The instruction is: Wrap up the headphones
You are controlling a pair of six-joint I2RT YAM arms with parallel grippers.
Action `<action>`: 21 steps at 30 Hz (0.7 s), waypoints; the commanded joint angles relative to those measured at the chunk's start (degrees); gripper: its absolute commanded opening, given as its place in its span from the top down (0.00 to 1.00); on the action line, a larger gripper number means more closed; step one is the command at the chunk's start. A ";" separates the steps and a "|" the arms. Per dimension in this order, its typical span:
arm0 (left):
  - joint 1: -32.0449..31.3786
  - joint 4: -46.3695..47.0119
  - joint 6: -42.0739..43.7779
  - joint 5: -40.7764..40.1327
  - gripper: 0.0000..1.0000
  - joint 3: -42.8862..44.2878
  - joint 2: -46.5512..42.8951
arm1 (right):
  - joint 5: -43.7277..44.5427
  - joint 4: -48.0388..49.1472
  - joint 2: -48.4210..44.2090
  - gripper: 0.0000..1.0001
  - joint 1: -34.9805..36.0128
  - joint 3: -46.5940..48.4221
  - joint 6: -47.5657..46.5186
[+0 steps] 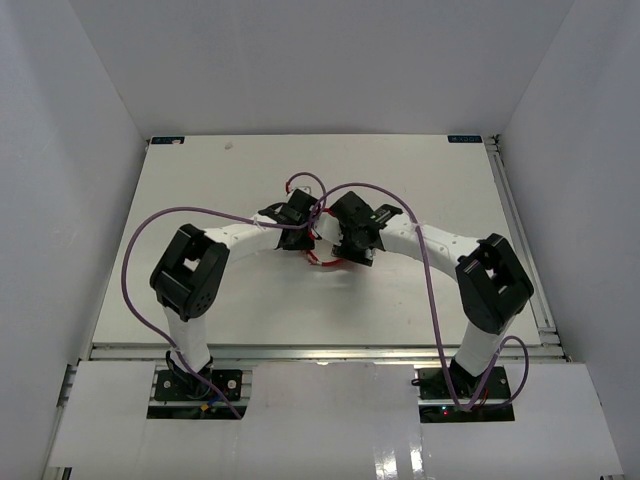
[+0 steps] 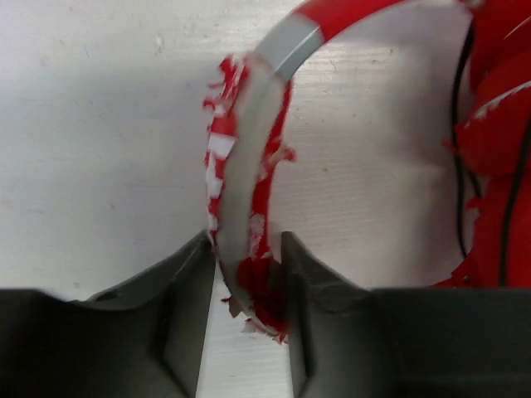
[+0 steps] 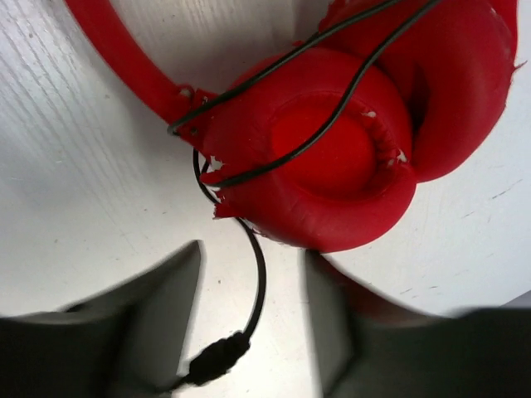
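Headphones (image 3: 332,157) just ahead of your right pincer (image 3: 253,253), spread, black cable (image 3: 263,278) running between fingers. Your left pincer (image 2: 246,245) straddles peeling headband (image 2: 249,166); pinching or not, cannot tell. Bare bench (image 2: 99,149) left of it.

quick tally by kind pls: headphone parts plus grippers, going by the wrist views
ear cups: 2
headband: 1
black cable: 1
plug: 1
grippers: 2 (left gripper, right gripper)
Total: 7
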 commanded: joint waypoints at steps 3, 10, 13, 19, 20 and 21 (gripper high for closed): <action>-0.41 -2.62 1.99 4.46 0.32 2.55 -2.85 | 6.97 4.00 -3.93 0.22 -0.11 -2.68 -2.02; 3.86 -4.37 1.00 7.21 0.15 2.68 -7.30 | 6.66 3.03 -14.03 0.07 -1.00 -9.26 -4.97; 5.32 -4.62 0.59 8.99 0.08 3.78 -9.19 | 5.06 3.19 -17.16 0.10 -3.90 -11.96 -3.82; 7.66 -3.22 3.98 15.99 0.02 4.33 -18.76 | -14.41 3.62 -28.64 0.10 -18.40 -16.98 0.05; 7.66 -2.30 4.73 16.83 0.02 2.68 -20.83 | -18.85 4.63 -31.49 0.10 -20.62 -17.91 1.20; 7.66 -0.37 5.84 18.48 0.02 1.06 -24.42 | -20.58 5.88 -33.56 0.10 -23.03 -19.68 2.60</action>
